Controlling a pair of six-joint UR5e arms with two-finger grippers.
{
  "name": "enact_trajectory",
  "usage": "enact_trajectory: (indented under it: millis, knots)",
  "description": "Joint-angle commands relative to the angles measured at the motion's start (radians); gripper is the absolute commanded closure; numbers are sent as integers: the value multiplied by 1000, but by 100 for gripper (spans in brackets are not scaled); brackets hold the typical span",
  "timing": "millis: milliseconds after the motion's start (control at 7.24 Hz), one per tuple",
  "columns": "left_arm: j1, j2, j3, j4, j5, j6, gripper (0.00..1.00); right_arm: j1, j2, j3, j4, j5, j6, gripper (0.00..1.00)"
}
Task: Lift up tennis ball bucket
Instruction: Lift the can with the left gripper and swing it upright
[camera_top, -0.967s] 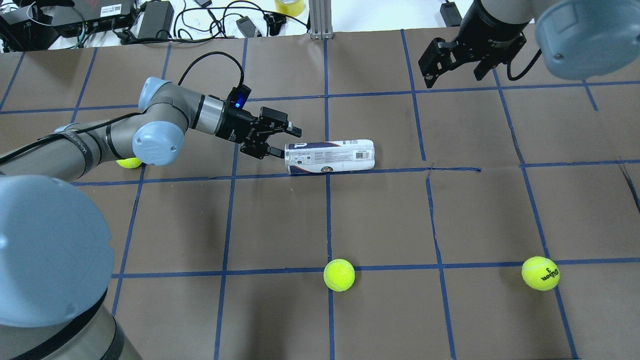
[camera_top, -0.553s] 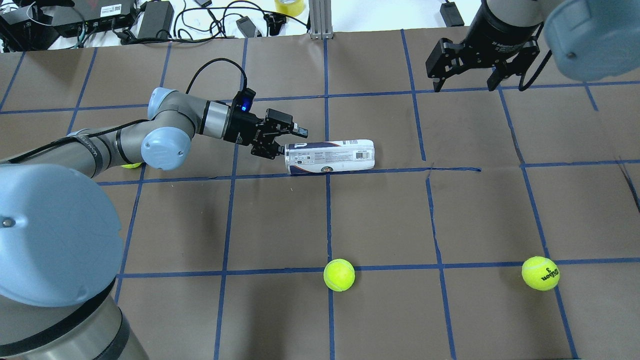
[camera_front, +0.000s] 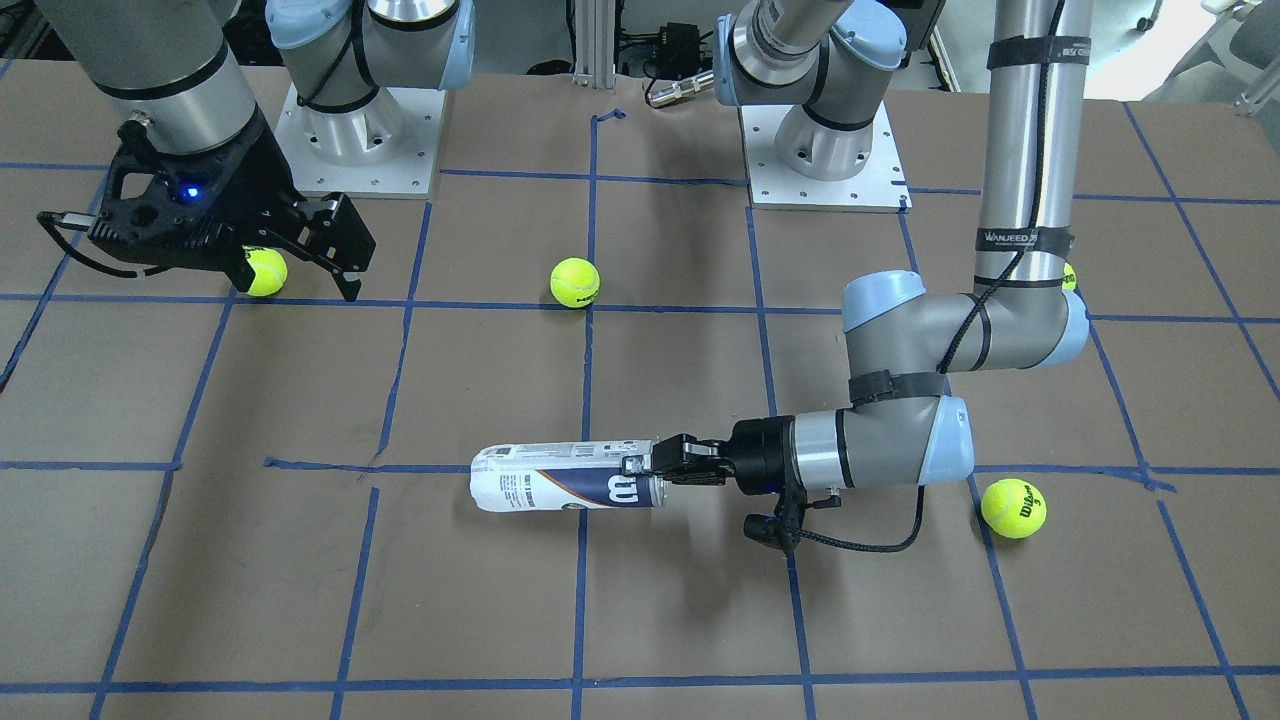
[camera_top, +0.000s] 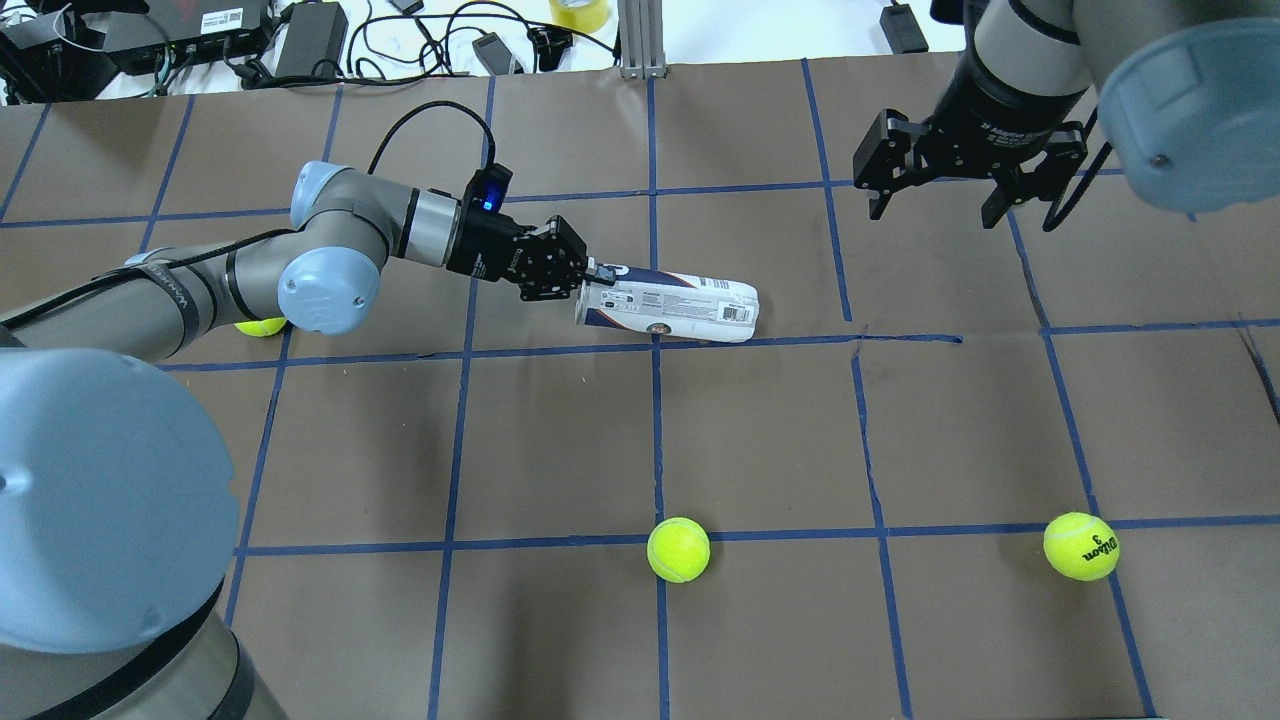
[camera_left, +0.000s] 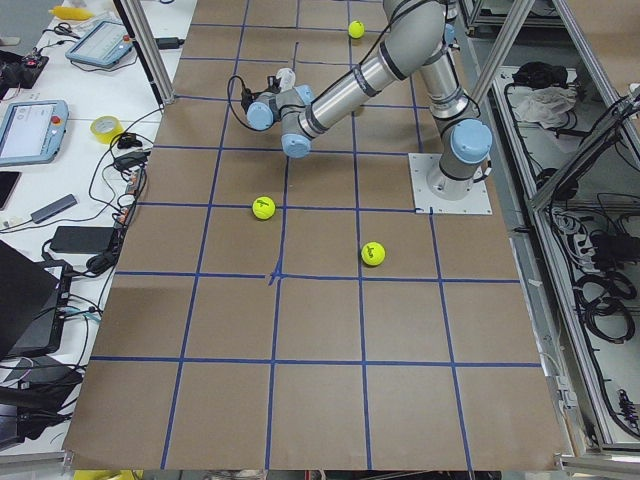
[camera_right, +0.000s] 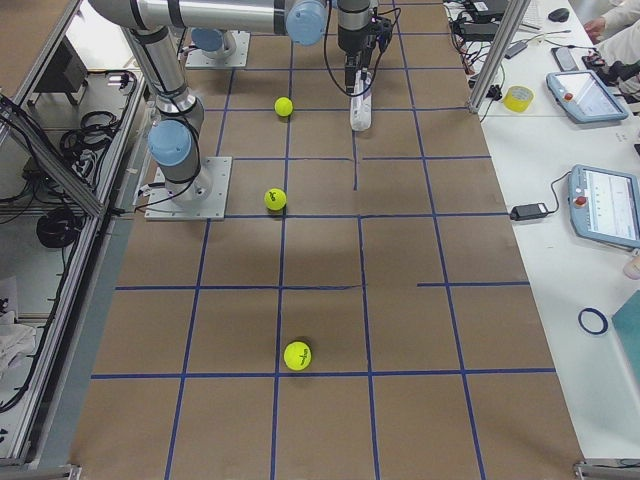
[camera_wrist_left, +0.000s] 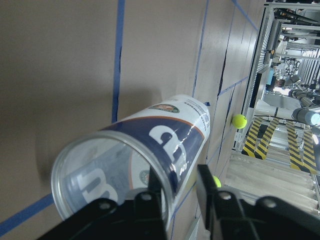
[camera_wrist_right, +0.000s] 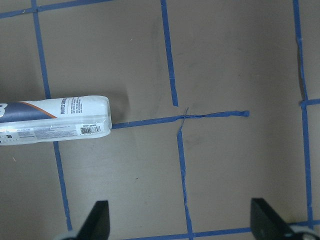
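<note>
While the tennis ball bucket (camera_top: 668, 310) lies on its side straight out ahead of my left gripper (camera_top: 592, 272), far end on the table (camera_top: 760, 430), those jaws pinch its open rim, one finger inside; my right gripper (camera_top: 938, 205) hangs well apart, jaws spread wide

The clear plastic cylindrical tennis ball tube (camera_top: 668, 305) has a white-and-navy label. It lies on its side, seemingly empty.
</note>
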Motion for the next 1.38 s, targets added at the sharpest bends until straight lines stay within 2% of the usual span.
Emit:
enact_trajectory:
  millis: [0,138,276,415,553,691,829,967,1244]
  knots:
    - [-27,65,3,199,32,-312,100,0,-23,48,-23,5,-24,0]
    - [-80,101,8,252,95,-330,100,0,-22,51,-24,5,-26,0]
    - [-118,124,26,359,271,-331,100,0,-20,67,-52,-1,-61,0]
    - [-161,150,64,363,451,-324,100,0,-22,67,-70,6,-64,0]
    - [-207,170,125,312,605,-326,100,0,-23,67,-70,0,-61,0]
    - [-252,176,252,124,761,-321,100,-1,-28,70,-69,-4,-60,0]
    - [-295,170,395,-87,875,-317,100,0,-29,93,-69,3,-57,0]
    - [-318,155,454,-165,1022,-254,100,0,-34,100,-73,3,-52,0]
    - [-320,124,459,-143,1149,-129,100,0,-35,102,-73,8,-35,0]
